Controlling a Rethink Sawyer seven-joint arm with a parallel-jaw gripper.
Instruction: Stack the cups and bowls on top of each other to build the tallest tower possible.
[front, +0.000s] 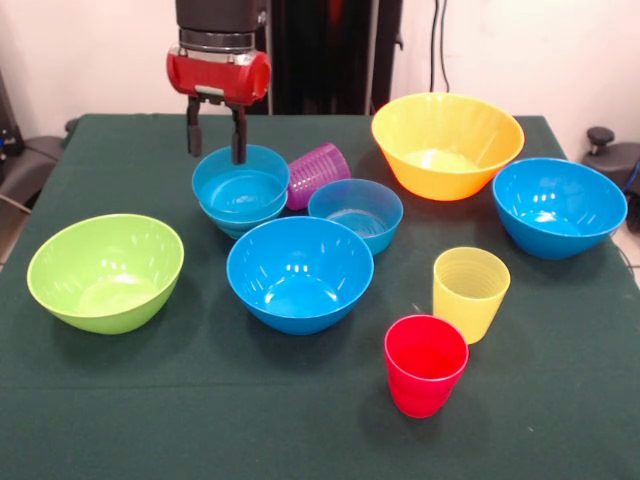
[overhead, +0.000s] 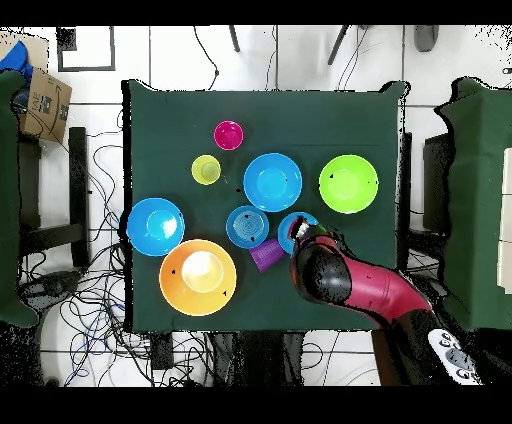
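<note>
Two dark fingers (front: 216, 131) are hanging parted and empty under the red wrist of the arm (overhead: 345, 280), their tips hovering at the far rim of the small blue glossy plastic bowls nested in a short pile (front: 240, 187), holding nothing. Just beside that pile, on the side away from the fingers toward the picture's right, a ribbed purple plastic tumbler (front: 318, 174) is lying tipped on its side, and next to it a small blue plastic bowl (front: 356, 213) is sitting upright. Nearer the camera than the fingers, a large blue round bowl (front: 299, 273) is standing on the green-covered desk (front: 560, 420), with a large lime green plastic bowl (front: 106, 271) off to its left. Well apart from the fingers, a very large yellow plastic bowl (front: 447, 145) and another large blue bowl (front: 558, 206) are resting at the right. A ribbed yellow plastic cup (front: 470, 293) and a red plastic cup (front: 425, 364) are standing upright, close together, nearest the camera.
</note>
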